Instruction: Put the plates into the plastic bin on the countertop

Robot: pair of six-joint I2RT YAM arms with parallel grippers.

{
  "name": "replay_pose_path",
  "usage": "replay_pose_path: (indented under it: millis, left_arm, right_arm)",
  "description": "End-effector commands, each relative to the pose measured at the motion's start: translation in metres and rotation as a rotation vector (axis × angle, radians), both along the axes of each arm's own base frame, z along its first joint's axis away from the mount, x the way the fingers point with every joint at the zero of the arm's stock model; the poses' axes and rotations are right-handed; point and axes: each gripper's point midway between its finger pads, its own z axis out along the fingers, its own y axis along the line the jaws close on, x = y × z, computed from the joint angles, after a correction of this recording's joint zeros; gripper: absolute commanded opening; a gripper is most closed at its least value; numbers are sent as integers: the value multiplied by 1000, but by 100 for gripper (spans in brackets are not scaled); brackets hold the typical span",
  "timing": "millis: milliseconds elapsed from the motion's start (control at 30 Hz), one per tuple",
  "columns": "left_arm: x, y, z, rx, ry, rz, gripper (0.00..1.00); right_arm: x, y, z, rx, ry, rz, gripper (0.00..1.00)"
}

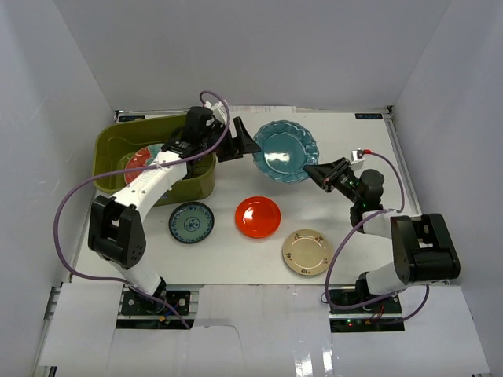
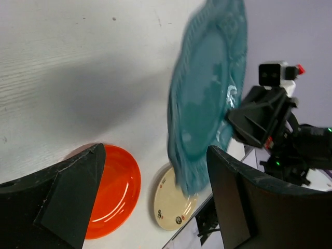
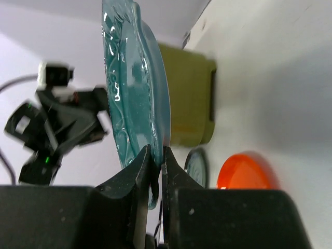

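Note:
The scalloped teal plate (image 1: 284, 151) (image 2: 207, 93) (image 3: 132, 88) is lifted off the countertop (image 1: 236, 259) and tilted. My right gripper (image 1: 312, 171) (image 3: 155, 155) is shut on its right rim. My left gripper (image 1: 244, 141) (image 2: 155, 150) stands open at the plate's left edge, beside the olive-green plastic bin (image 1: 118, 133) (image 3: 189, 93). The plate's edge hangs between the left fingers, close to one of them. A red plate (image 1: 137, 159) lies in the bin, partly hidden by the left arm.
On the countertop lie a small teal patterned plate (image 1: 192, 222) (image 3: 197, 166), a glossy orange-red plate (image 1: 258, 217) (image 2: 116, 192) (image 3: 246, 171) and a cream-gold plate (image 1: 307, 251) (image 2: 168, 207). White walls enclose the table.

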Motion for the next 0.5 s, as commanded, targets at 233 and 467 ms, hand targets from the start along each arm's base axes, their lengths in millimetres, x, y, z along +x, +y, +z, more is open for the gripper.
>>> replay_pose_path:
  millis: [233,467]
  left_arm:
    - [3,-16,9,-57,-42,-14,33]
    - [-7,-6,28,-71,-94,14,0]
  right_arm:
    - [-55,47,63,53,-233,220,8]
    - [-59,52,56,28,-211,262,32]
